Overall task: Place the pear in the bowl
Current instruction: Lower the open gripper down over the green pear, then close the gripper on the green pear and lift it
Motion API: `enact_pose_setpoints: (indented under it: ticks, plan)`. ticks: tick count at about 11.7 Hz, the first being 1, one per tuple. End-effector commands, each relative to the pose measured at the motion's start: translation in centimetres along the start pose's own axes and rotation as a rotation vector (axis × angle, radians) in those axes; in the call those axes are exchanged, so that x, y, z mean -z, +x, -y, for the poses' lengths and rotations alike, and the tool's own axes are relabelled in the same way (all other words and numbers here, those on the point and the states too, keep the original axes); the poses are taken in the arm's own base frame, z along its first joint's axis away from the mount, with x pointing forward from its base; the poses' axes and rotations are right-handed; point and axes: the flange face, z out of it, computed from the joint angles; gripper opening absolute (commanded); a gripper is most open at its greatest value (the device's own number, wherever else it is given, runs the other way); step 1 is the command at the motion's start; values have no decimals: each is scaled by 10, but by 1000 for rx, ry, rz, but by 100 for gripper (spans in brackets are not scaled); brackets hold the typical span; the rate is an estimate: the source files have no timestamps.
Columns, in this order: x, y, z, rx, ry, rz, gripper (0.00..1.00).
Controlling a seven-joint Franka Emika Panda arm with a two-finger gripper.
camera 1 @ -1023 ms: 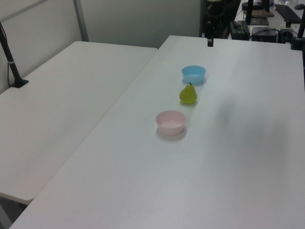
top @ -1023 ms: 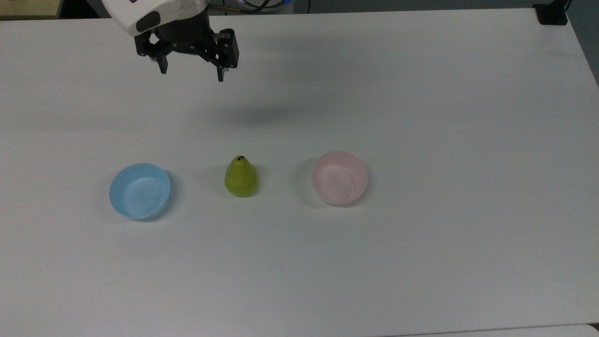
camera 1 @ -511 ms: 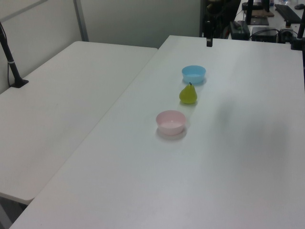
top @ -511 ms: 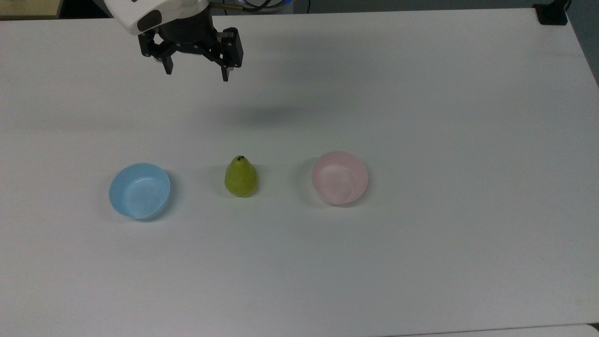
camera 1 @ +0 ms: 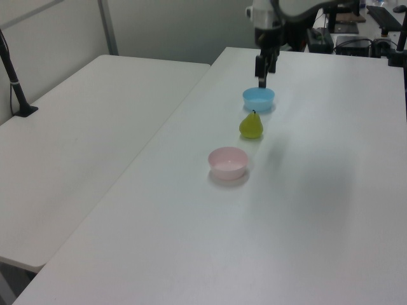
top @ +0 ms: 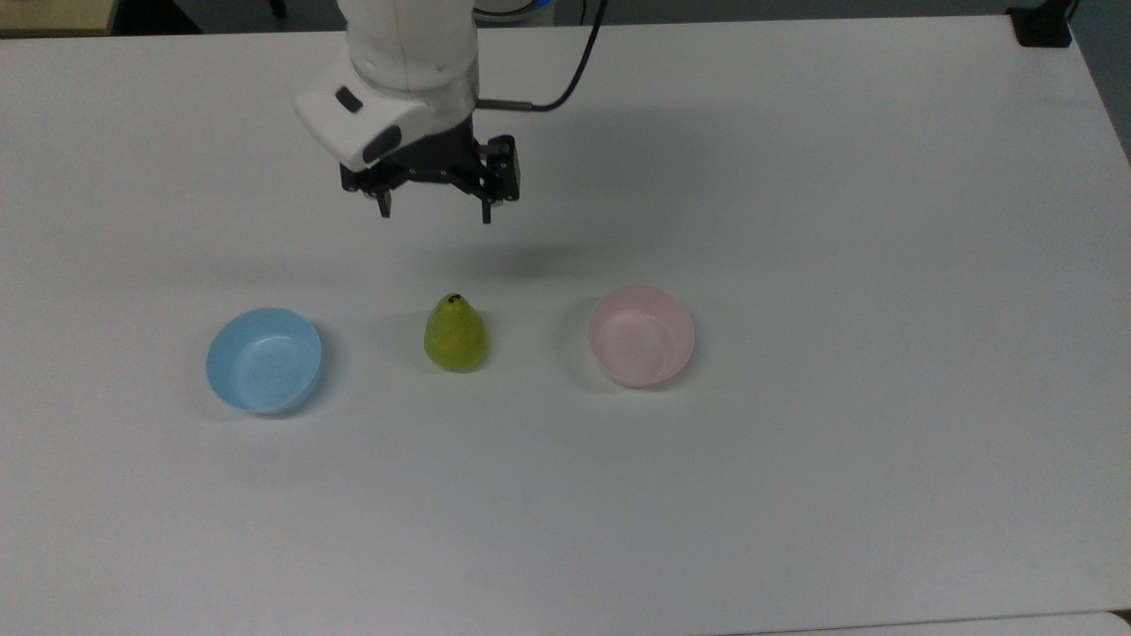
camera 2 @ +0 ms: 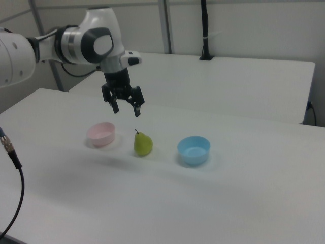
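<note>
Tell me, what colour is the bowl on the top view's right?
Pale pink bowl; clearest in the top view.

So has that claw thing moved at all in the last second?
Yes. In the top view the gripper has come down-right, closer to the pear, which hasn't budged.

The pear [top: 455, 333] stands upright on the table [top: 795, 486], and everything else sits around it. In the top view, one bowl [top: 641, 336] lies to the pear's right and a second bowl [top: 263, 359] to its left — all three in one row, well apart. In the right view the sides swap. The gripper [top: 435, 205] hangs above the table behind the pear in the top view, fingers spread, touching nothing — both bowls hold nothing.
</note>
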Motion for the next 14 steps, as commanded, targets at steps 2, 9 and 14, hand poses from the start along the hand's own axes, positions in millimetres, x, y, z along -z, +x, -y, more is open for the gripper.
enact_pose_setpoints:
  ticks: [2,9,14]
  plan:
    - [-73,25,21,33,-21,17,100]
    - [-146,42,12,95,-117,16,60]
    - [-78,33,-4,58,-68,-34,13]
